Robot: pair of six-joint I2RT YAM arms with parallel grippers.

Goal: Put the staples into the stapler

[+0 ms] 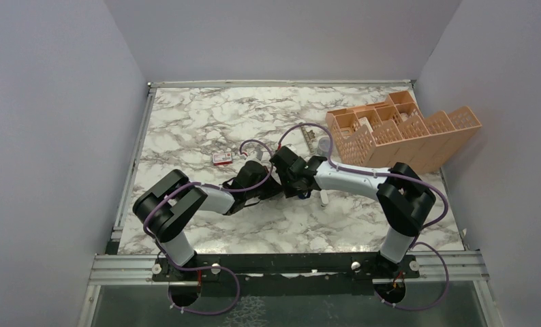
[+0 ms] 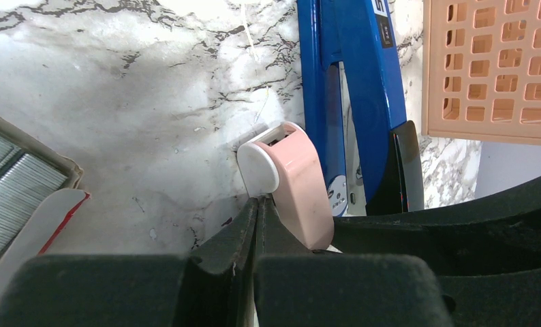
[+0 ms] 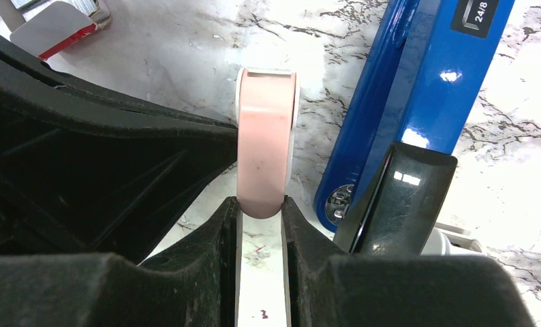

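The blue stapler (image 2: 353, 95) lies open on the marble table, its black part (image 3: 397, 197) near my right fingers; it also shows in the right wrist view (image 3: 418, 102). The silvery staples (image 2: 9, 187) lie in their tray at the left edge, by the box's red-and-white flap (image 2: 53, 218). The red-and-white box (image 1: 222, 159) lies left of both grippers. My right gripper (image 3: 261, 204) is shut on the rounded end of a small pink-and-white block (image 3: 266, 136). My left gripper (image 2: 257, 201) is shut, empty, its tips touching that block (image 2: 291, 184). In the top view the arms hide most of the stapler.
An orange slotted basket (image 1: 411, 133) with several compartments stands at the back right; its wall is close beyond the stapler (image 2: 492, 68). Both arms meet at the table's middle (image 1: 281, 178). Grey walls enclose the table on three sides.
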